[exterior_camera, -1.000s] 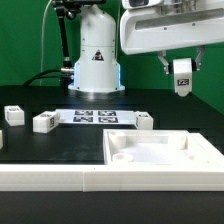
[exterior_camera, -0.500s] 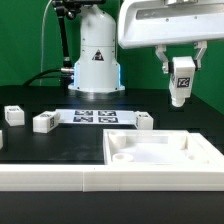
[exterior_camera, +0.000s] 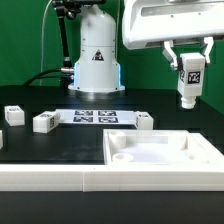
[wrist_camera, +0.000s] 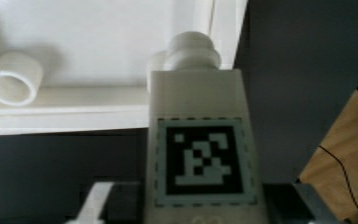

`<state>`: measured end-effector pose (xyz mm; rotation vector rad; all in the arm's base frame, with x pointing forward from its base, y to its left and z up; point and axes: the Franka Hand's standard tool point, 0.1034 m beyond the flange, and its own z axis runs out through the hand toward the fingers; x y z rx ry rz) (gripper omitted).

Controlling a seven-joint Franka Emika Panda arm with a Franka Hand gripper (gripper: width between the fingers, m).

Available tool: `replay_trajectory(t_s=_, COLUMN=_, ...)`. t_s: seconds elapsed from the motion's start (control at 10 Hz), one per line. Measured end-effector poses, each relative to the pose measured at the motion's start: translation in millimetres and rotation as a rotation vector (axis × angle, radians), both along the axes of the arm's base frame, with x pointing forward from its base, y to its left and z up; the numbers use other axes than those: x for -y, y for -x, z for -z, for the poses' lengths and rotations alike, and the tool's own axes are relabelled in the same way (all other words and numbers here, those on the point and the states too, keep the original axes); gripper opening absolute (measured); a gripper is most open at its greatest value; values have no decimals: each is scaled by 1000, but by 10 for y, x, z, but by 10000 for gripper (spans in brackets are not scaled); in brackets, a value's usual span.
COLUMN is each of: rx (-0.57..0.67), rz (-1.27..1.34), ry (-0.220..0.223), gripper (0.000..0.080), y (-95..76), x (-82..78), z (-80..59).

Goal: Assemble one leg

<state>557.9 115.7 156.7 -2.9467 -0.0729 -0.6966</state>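
My gripper is shut on a leg, a white rectangular post with a black-and-white marker on its face. It hangs in the air above the right end of the large flat white panel. In the wrist view the leg fills the middle, its peg end pointing away toward the panel's corner. A round socket shows on the panel. Three more legs lie on the black table: one at the far left, one beside it, one by the panel's back edge.
The marker board lies flat on the table in front of the robot base. A white rail runs along the table's front edge.
The gripper with the leg has moved toward the exterior view's right, and the leg has turned more upright.
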Motion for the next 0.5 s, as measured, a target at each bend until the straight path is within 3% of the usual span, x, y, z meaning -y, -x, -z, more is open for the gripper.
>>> replay_trajectory(t_s=0.5, rx=41, rz=-115, ry=53, gripper=292, y=-566, x=6, z=83)
